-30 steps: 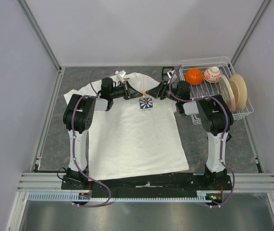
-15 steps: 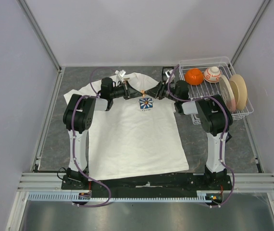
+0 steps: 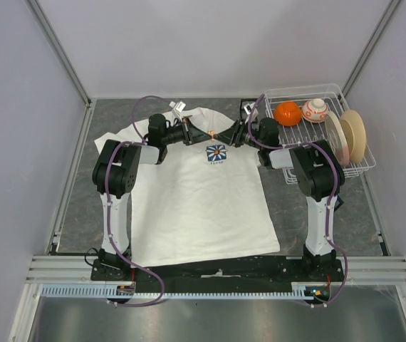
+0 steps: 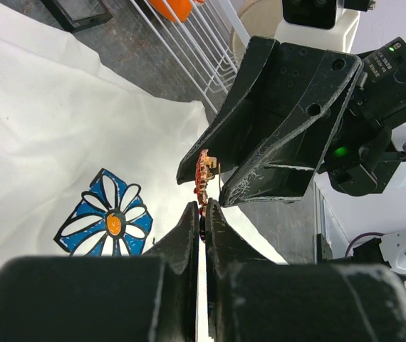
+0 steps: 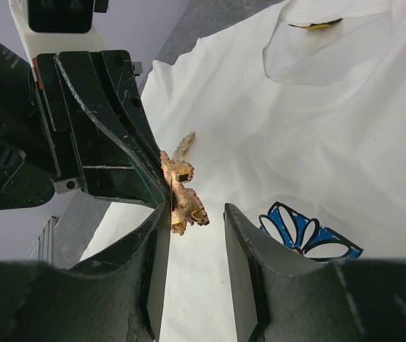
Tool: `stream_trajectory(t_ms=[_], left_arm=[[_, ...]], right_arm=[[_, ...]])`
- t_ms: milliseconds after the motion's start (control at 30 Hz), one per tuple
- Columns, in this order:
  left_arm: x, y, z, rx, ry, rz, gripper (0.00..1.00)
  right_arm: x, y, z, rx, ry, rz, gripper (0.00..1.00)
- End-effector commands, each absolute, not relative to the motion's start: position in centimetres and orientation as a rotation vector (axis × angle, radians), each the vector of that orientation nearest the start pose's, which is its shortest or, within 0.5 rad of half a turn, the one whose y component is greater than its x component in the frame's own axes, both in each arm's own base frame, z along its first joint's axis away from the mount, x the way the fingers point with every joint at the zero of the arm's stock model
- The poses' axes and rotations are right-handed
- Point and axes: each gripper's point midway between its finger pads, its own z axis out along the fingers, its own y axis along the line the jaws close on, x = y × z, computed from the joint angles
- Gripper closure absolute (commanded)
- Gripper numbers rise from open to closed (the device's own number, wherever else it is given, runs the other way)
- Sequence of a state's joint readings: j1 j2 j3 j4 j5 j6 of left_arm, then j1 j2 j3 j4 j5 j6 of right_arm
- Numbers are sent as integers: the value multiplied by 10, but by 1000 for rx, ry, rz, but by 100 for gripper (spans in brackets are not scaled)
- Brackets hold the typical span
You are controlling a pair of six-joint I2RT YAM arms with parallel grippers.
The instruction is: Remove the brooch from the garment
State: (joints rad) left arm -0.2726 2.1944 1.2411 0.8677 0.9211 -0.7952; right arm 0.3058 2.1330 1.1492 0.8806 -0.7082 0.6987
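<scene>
The white T-shirt (image 3: pixel 196 206) lies flat on the table, its blue flower print (image 3: pixel 216 153) on the chest. A gold brooch (image 3: pixel 211 135) is held just above the shirt, beyond the print. My left gripper (image 3: pixel 202 134) is shut on the brooch (image 4: pixel 204 173), pinching its lower end between its fingertips (image 4: pixel 191 214). My right gripper (image 3: pixel 222 135) faces it from the right and is open, its jaws on either side of the brooch (image 5: pixel 183 191); the left finger (image 5: pixel 157 235) is close against it. The tan neck label (image 5: pixel 318 26) shows at the collar.
A white wire rack (image 3: pixel 363 167) at the far right holds an orange bowl (image 3: pixel 287 113), a red-and-white bowl (image 3: pixel 315 109) and upright plates (image 3: pixel 350 135). A small black object (image 3: pixel 248 108) lies by the far edge of the shirt.
Both grippers have barely moved, with the brooch between them. The left arm's purple cable loop now stands higher.
</scene>
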Motion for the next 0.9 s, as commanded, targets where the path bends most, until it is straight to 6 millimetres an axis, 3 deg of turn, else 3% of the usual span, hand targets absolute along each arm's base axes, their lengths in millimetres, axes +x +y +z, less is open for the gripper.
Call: stream_trajectory(t_ms=[0,467,867], left_arm=[[452,-295,155,390,1740,-1529,98],[448,-300,159,433,1719,-1533,98],[446,-305,159,460,1728,-1518,98]], right_arm=[[472,294,130,-286,1756,1322,58],[473,297,127,-267,1767,1339,73],[474,297,127,-264,1775,1340,69]])
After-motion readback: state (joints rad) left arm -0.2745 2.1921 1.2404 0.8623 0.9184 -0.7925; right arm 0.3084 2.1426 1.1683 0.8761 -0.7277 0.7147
